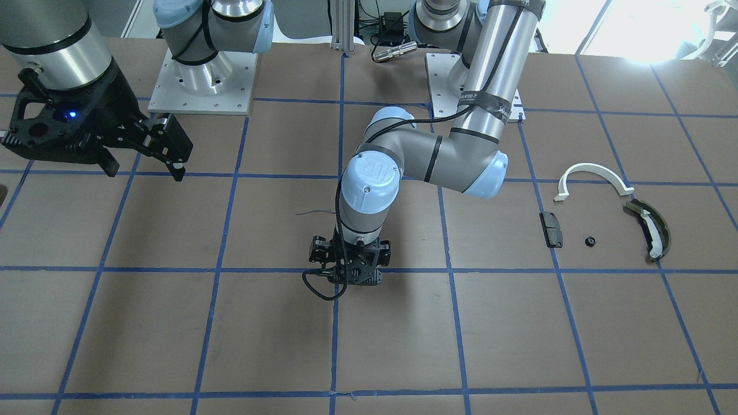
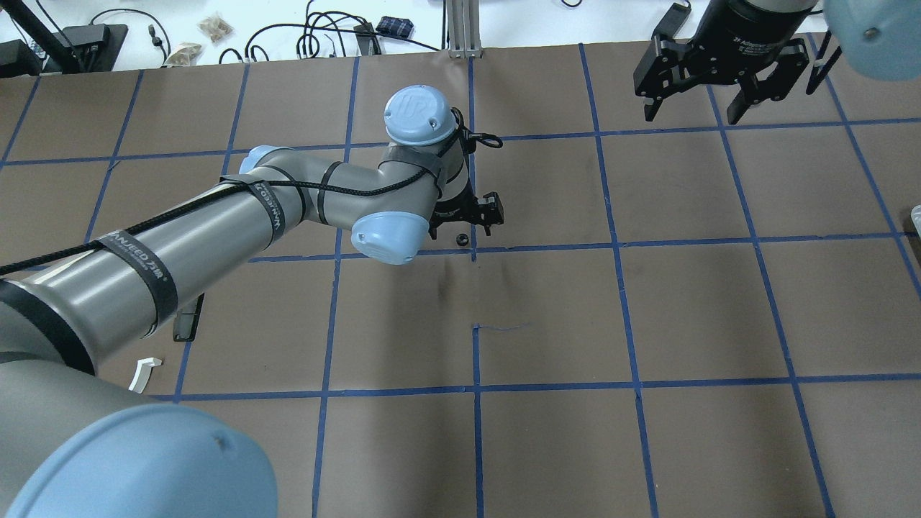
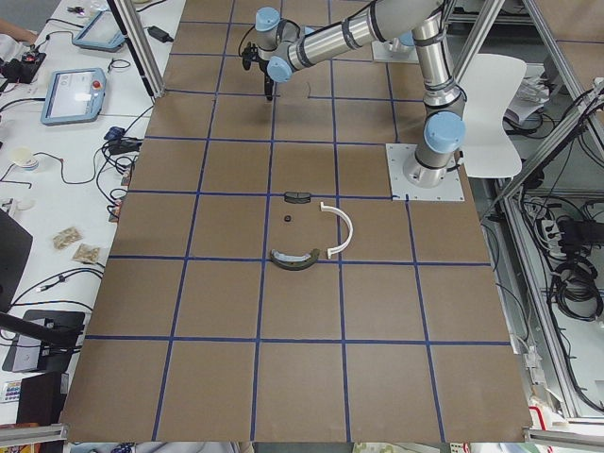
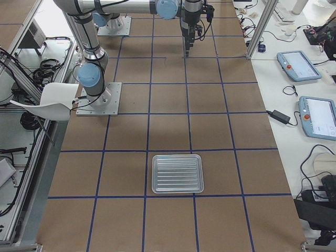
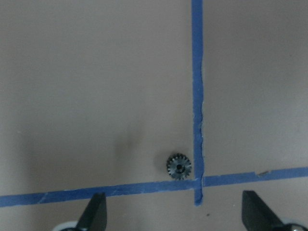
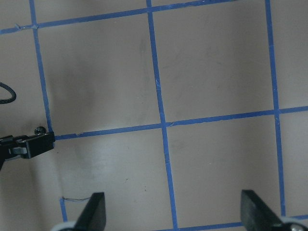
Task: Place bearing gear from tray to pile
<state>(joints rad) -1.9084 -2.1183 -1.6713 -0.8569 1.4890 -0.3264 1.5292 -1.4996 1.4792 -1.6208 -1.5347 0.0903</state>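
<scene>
Bearing gear [image 5: 179, 166] lies by a tape crossing [image 5: 197, 182], seemingly untouched; left fingers [image 5: 94, 214] and right fingers [image 6: 91, 214] both spread.

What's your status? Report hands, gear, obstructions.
Left hand open, over gear. Right hand open, empty, raised. Gear loose on table beside tape crossing, far from pile. No obstruction seen between them.

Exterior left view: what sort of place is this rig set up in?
Probably a robotics lab workcell: the left arm is bolted to a table marked with a blue tape grid, and teach pendants lie on the side bench.
</scene>
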